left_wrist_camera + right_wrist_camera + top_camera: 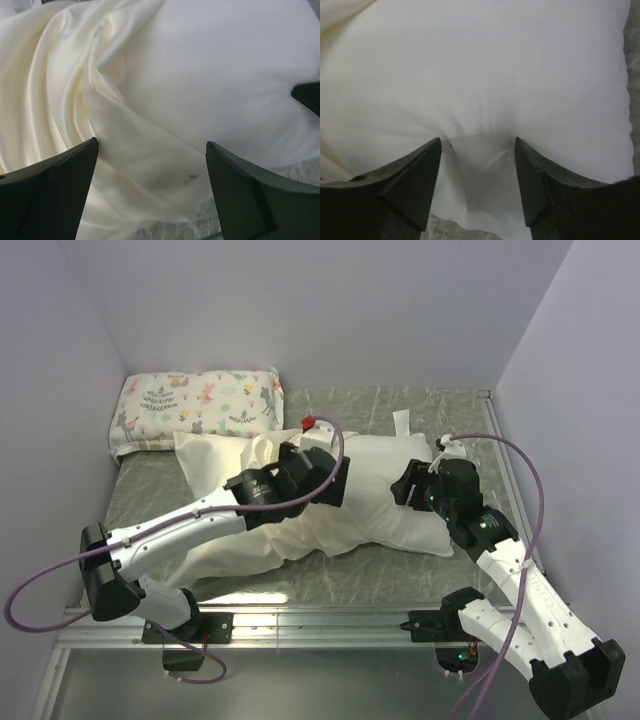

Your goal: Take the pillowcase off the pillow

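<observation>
Left pincer [151,142] released above the pillowcase [55,80], which is bunched over the left end of the pillow [225,65] on the worktop [400,405]. Right pincer [478,140] released, tips against pillow. Overhead, I cannot see the overlap: the left arm covers it.

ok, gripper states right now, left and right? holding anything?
Left gripper: open, above the pillowcase, holding nothing.
Right gripper: open, astride a crease in the pillow, not gripping it.

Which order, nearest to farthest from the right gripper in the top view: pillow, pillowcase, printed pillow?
1. pillow: directly at the right gripper, on the right side.
2. pillowcase: bunched to the left of the pillow.
3. printed pillow: far-left back corner.
</observation>
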